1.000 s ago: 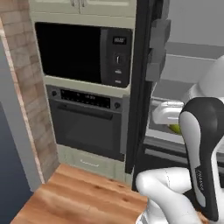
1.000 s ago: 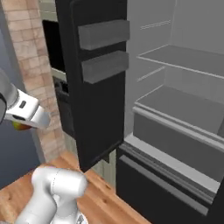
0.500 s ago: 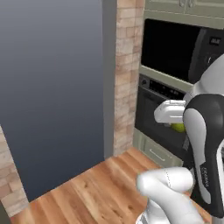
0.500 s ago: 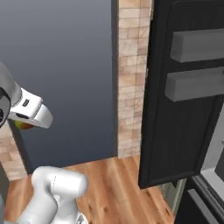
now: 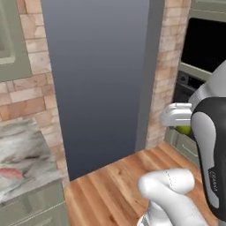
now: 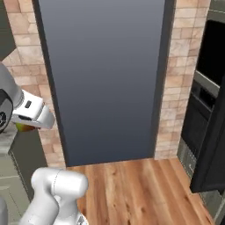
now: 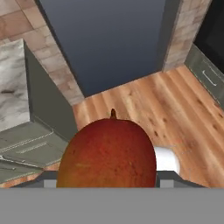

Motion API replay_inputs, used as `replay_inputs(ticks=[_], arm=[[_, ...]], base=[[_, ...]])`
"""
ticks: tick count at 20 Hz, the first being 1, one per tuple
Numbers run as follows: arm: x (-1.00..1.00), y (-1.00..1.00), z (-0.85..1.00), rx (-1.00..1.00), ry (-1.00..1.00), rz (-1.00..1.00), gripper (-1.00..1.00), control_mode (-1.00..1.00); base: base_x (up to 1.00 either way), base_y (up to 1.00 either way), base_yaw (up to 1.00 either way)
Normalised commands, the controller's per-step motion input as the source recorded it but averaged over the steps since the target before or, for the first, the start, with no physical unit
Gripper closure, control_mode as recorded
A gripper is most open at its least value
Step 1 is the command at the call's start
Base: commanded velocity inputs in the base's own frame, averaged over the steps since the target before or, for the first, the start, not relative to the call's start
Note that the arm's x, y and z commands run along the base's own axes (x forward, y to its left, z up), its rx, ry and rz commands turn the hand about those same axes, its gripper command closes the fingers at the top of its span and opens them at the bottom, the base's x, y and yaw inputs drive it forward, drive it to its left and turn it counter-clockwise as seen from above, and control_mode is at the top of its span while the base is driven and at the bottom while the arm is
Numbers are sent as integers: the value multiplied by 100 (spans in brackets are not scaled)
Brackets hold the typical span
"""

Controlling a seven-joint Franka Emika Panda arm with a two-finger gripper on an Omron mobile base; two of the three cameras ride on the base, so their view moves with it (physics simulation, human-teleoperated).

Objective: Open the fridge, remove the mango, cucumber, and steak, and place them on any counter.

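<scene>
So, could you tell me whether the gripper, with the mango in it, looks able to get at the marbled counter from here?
Probably not. The gripper holds the mango, and open wood floor lies between it and the counter. The steak already lies there.

mango (image 7: 107, 153) fills lower centre, red-orange, stem nub up, close to camera | wood floor (image 7: 175, 109) below and right | counter (image 7: 13, 83) marbled, left, over green cabinets (image 7: 26, 142) | dark blue-grey wall panel (image 7: 109, 39) top, brick either side
</scene>
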Motion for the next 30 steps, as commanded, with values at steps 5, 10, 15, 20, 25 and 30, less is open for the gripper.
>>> replay_inputs(ticks=[5, 10, 15, 20, 25, 30], arm=[[0, 0, 0, 0, 0, 0, 100, 100], [0, 0, 0, 0, 0, 0, 100, 100], [0, 0, 0, 0, 0, 0, 100, 100], [0, 0, 0, 0, 0, 0, 100, 100], [0, 0, 0, 0, 0, 0, 100, 100], [0, 0, 0, 0, 0, 0, 100, 100]], base=[[4, 98, 9], [4, 100, 27], [4, 100, 34], [56, 45, 24], [57, 26, 3], [22, 44, 10]])
